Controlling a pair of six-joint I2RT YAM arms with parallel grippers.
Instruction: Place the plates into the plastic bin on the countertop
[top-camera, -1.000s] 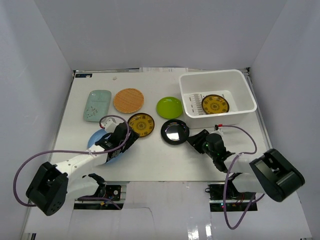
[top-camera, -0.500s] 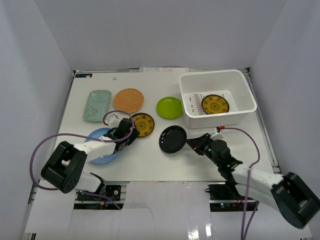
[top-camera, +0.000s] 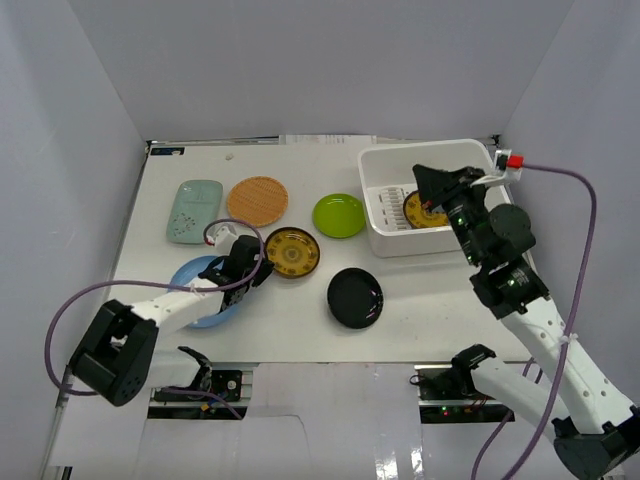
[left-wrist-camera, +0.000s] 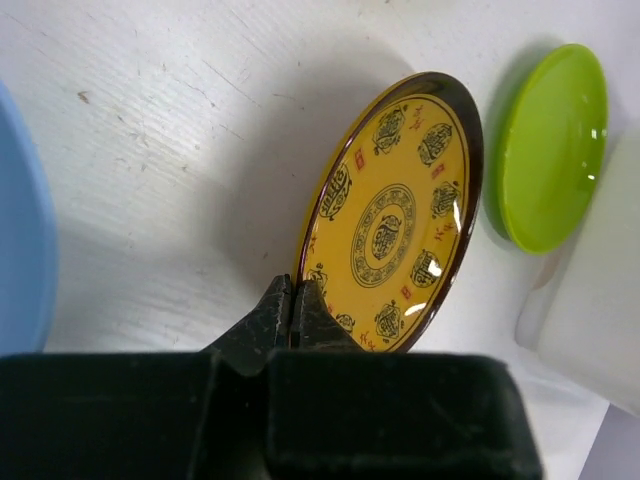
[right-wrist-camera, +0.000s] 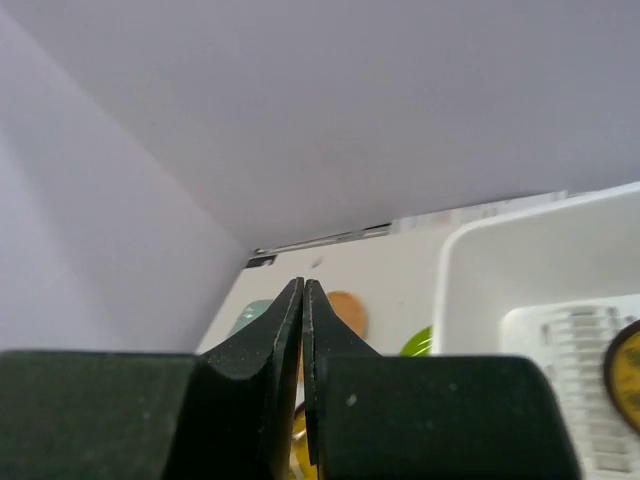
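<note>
1. Nearest, a black plate (top-camera: 355, 297) and a light blue plate (top-camera: 193, 271) lie on the countertop (top-camera: 300, 325), neither of them held.
2. The left gripper (left-wrist-camera: 292, 297) is pinched tight on the near rim of an amber plate (left-wrist-camera: 390, 230).
3. Farther back, the green plate (top-camera: 339, 215), the woven tan plate (top-camera: 257, 200) and the teal dish (top-camera: 194, 210) wait.
4. Far right, the plastic bin (top-camera: 420, 243) shows one amber plate inside (top-camera: 418, 215). The right gripper (right-wrist-camera: 303, 292) hangs above it, closed and empty. Most of the job looks left to do.
</note>
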